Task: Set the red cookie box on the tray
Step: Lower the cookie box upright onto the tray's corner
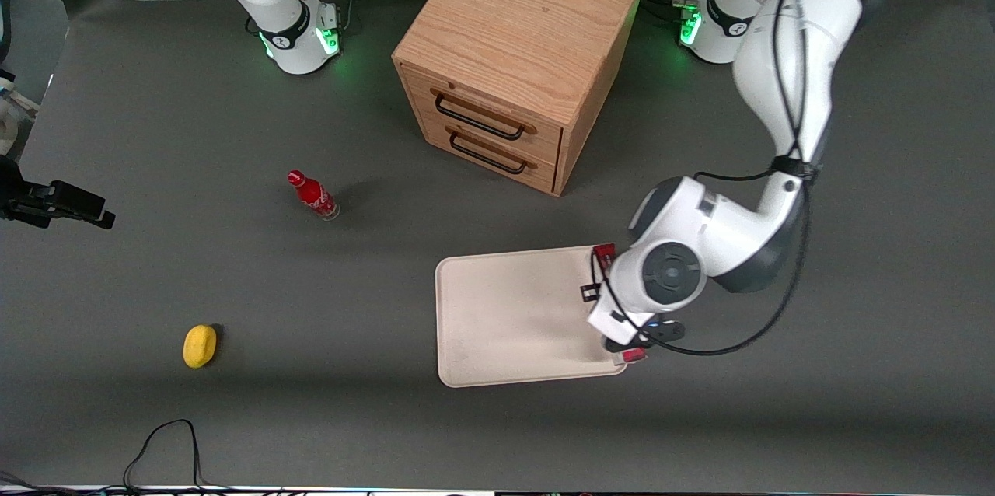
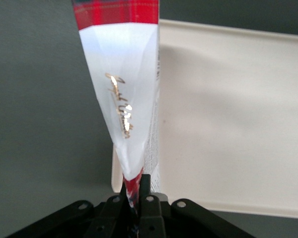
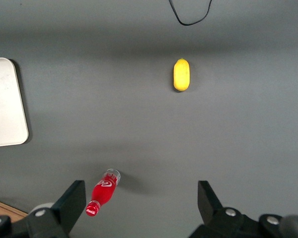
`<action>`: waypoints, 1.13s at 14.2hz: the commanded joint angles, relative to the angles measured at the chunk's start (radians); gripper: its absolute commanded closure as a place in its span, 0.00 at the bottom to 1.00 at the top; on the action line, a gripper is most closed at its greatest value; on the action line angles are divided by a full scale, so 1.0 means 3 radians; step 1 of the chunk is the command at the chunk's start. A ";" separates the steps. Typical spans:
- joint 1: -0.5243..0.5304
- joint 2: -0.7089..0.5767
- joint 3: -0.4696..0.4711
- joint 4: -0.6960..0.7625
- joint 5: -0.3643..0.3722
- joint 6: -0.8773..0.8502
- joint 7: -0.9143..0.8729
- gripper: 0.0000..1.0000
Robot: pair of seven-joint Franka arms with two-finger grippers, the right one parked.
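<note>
Gripper (image 2: 135, 194) clamps red cookie box (image 2: 124, 99), mostly arm-hidden, above tray (image 1: 505, 317).

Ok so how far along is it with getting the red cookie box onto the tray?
Picked up: the gripper is shut on the red cookie box, holding it by one end. In hand: carrying it in, with the box hanging over the edge of the tray at the working arm's end. Left: lower it onto the tray and let go.
</note>
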 commanded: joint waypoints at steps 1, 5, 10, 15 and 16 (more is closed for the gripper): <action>-0.0188 0.0040 0.0148 0.0047 0.0056 0.0044 -0.0106 1.00; -0.0183 0.0035 0.0148 -0.0061 0.0066 0.0121 -0.0080 1.00; -0.0157 0.0030 0.0148 -0.0128 0.0189 0.0305 -0.0009 1.00; -0.0126 0.0030 0.0148 -0.0235 0.0194 0.0422 0.0155 1.00; -0.0126 0.0030 0.0148 -0.0240 0.0194 0.0422 0.0155 1.00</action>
